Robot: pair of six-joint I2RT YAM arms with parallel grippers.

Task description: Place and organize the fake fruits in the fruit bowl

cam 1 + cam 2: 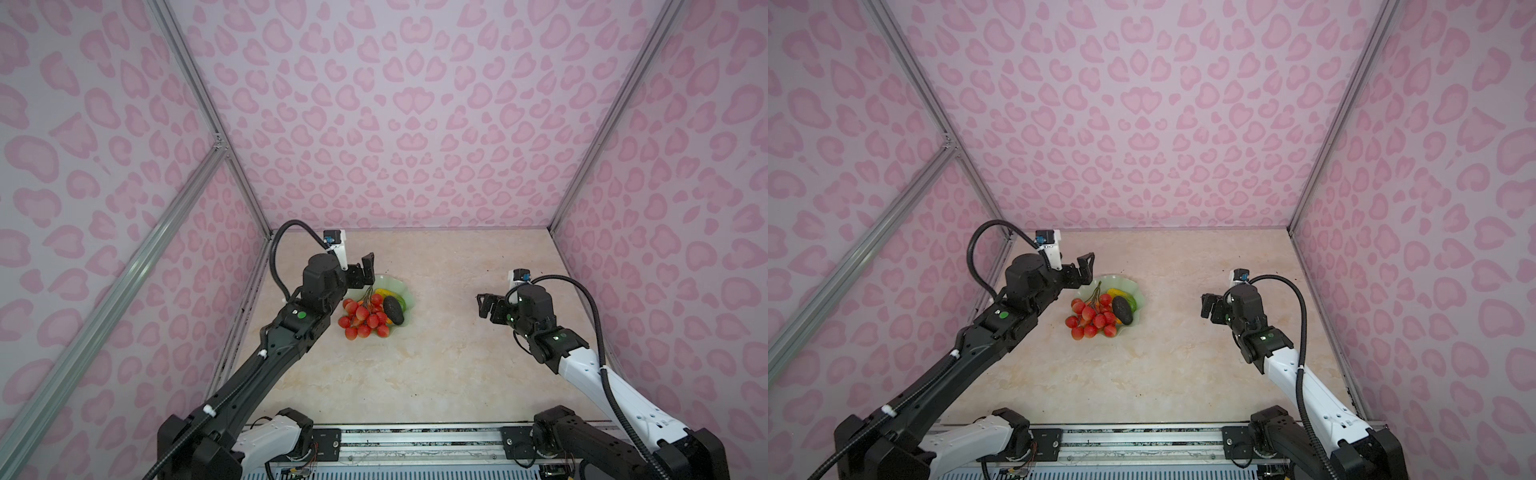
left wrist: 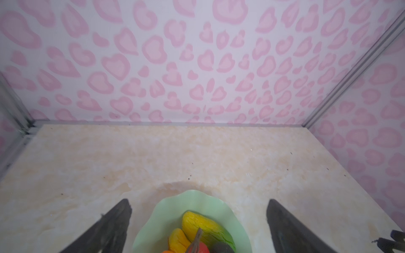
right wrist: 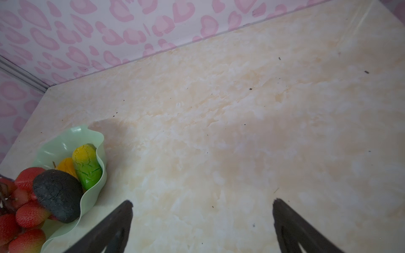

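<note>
Pink heart-print walls (image 1: 415, 104) box in a pale marbled table (image 1: 436, 365), which looks bare apart from one dish of fruit, so the placing seems done and only tidying is left.

Going near to far in both top views: the right gripper (image 1: 484, 306) hangs at about 3 o'clock from the bowl, well apart from it, jaws wide and empty; its wrist view shows only table between the fingers (image 3: 122, 221).

Then the bowl (image 1: 409, 305), left of centre. Its near side holds the berries (image 1: 363, 318), a loose red bunch on a dark stem, spilling over the rim at 7 o'clock. Against them at 4 o'clock lies the avocado (image 1: 393, 309), half resting on the rim. Behind sit the oblong (image 3: 86, 166) and the gourd (image 3: 66, 166), touching. A sliver of orange (image 2: 167, 251) shows in the left wrist view; the strawberry I cannot pick out.

Farthest, the left gripper (image 1: 365, 272) hovers over the bowl's rim at 11 o'clock, jaws wide, holding nothing.

By my judgement these are light, stiff hollow plastic, smooth enough to slip, so pinch each across its narrow middle. Berries will flop; take the stem (image 1: 368, 296) where the strands meet. Bowl looks glossy, thin and easily pushed
</note>
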